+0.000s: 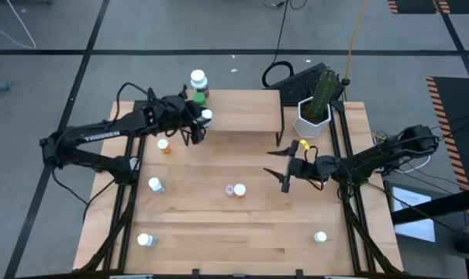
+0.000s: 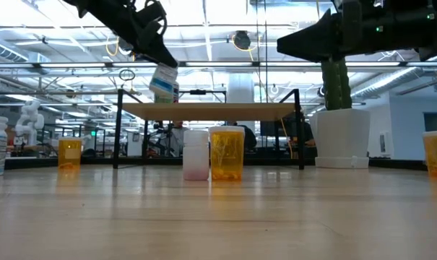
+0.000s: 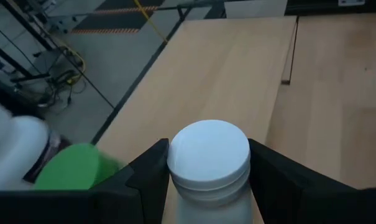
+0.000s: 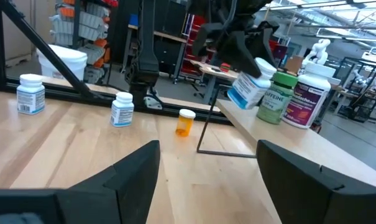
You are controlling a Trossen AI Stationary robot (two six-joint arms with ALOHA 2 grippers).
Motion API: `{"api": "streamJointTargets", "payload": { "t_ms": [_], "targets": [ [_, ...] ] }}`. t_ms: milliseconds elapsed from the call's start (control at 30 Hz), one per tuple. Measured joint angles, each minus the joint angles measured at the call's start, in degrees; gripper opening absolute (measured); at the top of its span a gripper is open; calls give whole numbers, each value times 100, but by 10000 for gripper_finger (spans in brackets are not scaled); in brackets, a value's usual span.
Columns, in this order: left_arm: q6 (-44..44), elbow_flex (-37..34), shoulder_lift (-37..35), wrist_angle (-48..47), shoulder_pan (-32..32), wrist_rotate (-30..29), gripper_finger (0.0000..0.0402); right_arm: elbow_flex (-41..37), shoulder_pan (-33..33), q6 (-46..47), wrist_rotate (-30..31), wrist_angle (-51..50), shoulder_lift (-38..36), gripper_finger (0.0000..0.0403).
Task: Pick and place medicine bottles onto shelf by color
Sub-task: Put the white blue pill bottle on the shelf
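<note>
A: Left wrist view first: the left claw has a white-capped bottle pinched between its two fingers, which press the body just under the cap. It hangs tilted above the near corner of the shelf, not yet set down.

B: How do you think it handles?

A: Light and stiff, I'd judge: small rigid plastic, so the fingers won't crush it. The round, smooth side is likely slippery, and the tilt seen in the low view suggests it can swivel in the grip. Taking hold across the body below the cap, as here, looks right.

B: What is beside the claw?

A: Just beside it on the shelf stand a green-capped bottle and a larger white-capped purplish one. They are close, so setting down could nudge them.

B: And the other arm?

A: The right claw waits over the table, fingers spread wide apart and empty, well apart from the left one. A white bottle and an orange one stand together mid-table, others scattered further off.
</note>
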Motion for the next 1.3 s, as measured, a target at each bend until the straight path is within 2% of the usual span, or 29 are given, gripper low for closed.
{"api": "streamJointTargets", "payload": {
  "t_ms": [133, 367, 533, 767, 933, 1300],
  "targets": [
    [176, -219, -306, 84, 151, 233, 191, 0, 0, 150, -2, -88, 0, 261],
    [619, -1196, -830, 1301, 575, 950, 191, 0, 0, 257, -2, -63, 0, 261],
    [1027, -1777, -898, 2151, 817, 1323, 191, 0, 0, 230, -2, 56, 0, 260],
    [1082, -1932, -898, 2242, 995, 1346, 194, 0, 0, 99, -2, 100, 0, 260],
    [685, -1930, -900, 2385, 992, 1314, 215, 2, -1, 12, 4, 100, 0, 260],
    [950, -1930, -898, 2226, 992, 1194, 258, 15, -311, 462, 4, 16, 0, 261]
  ]
}}
